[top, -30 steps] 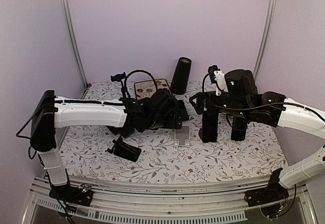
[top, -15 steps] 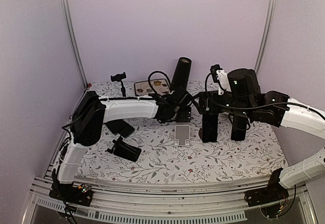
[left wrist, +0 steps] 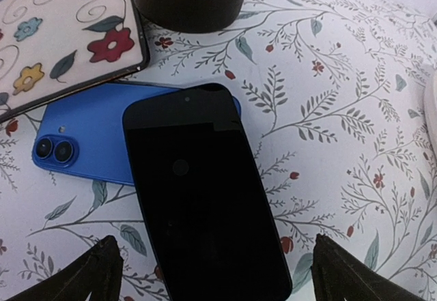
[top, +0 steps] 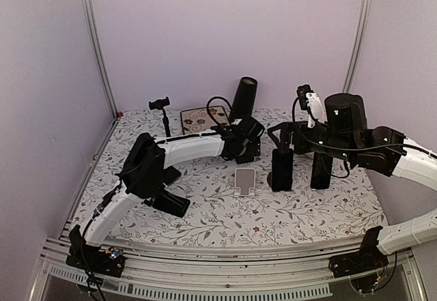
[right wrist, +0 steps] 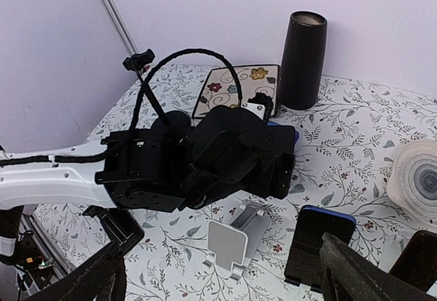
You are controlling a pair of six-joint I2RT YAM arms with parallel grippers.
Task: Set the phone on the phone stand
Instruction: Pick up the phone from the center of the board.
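Two phones lie together at the far middle of the table (top: 225,222), right below the left arm's camera. A black phone (left wrist: 198,185) lies screen up, partly on top of a blue phone (left wrist: 82,140) that lies face down with two lenses showing. The left fingers (left wrist: 92,280) hang above them, spread wide on either side of the black phone and holding nothing. Just beyond the pair are one flowered pad (left wrist: 61,28) and one black cylinder (top: 242,99).

There is one stand (top: 244,180), pale and unoccupied, nearer the middle of the table and apart from both phones. What looks like a third phone (right wrist: 317,243) – dark, with a blue rim – stands propped up just beside the stand. The right fingers (top: 281,170) are held high to the right of the stand, wide apart and carrying nothing. One white roll of tape (right wrist: 422,178) sits further right.
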